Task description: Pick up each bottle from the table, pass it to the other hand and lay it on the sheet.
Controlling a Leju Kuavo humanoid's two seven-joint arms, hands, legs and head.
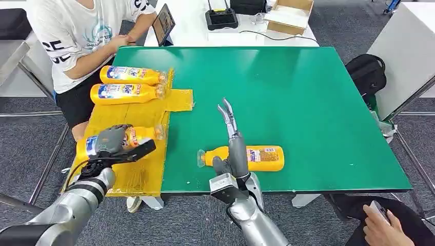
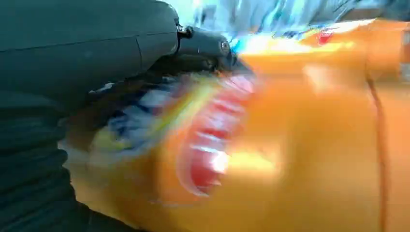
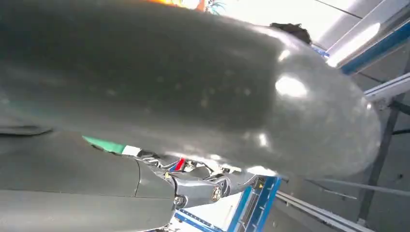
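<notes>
- The left hand (image 1: 114, 142) has its fingers wrapped round a yellow plastic bottle with a colourful label (image 1: 134, 137), lying on its side across the yellow sheet (image 1: 134, 110) at about 8 o'clock on the green tabletop (image 1: 287, 92); its neck points toward 3 o'clock. The left wrist view is a blurred close-up of the same orange-yellow bottle body (image 2: 290, 145) right against the dark fingers (image 2: 203, 48).
- The right hand (image 1: 233, 148) stands upright at 6 o'clock, its fingers (image 1: 226, 115) held straight and slightly apart, holding nothing. Just behind its palm lies another yellow plastic bottle (image 1: 264, 158) on its side on the bare green surface, cap toward 9 o'clock; whether the hand touches it cannot be told.
- Four yellow bottles in all: one in the left hand, one by the right hand, and two lying side by side (image 1: 128, 84) on the sheet at 10 o'clock.
- A seated person in a white printed T-shirt (image 1: 77, 36) sits at the 10 o'clock corner, close to the two laid bottles.
- Beyond the far edge: a tablet (image 1: 163, 23), a black device with antennas (image 1: 221, 18) and a cardboard box (image 1: 290, 15).
- A black bag (image 1: 367, 72) lies on the floor at 2 o'clock; another person's hand holding a phone (image 1: 379, 225) is at 5 o'clock.
</notes>
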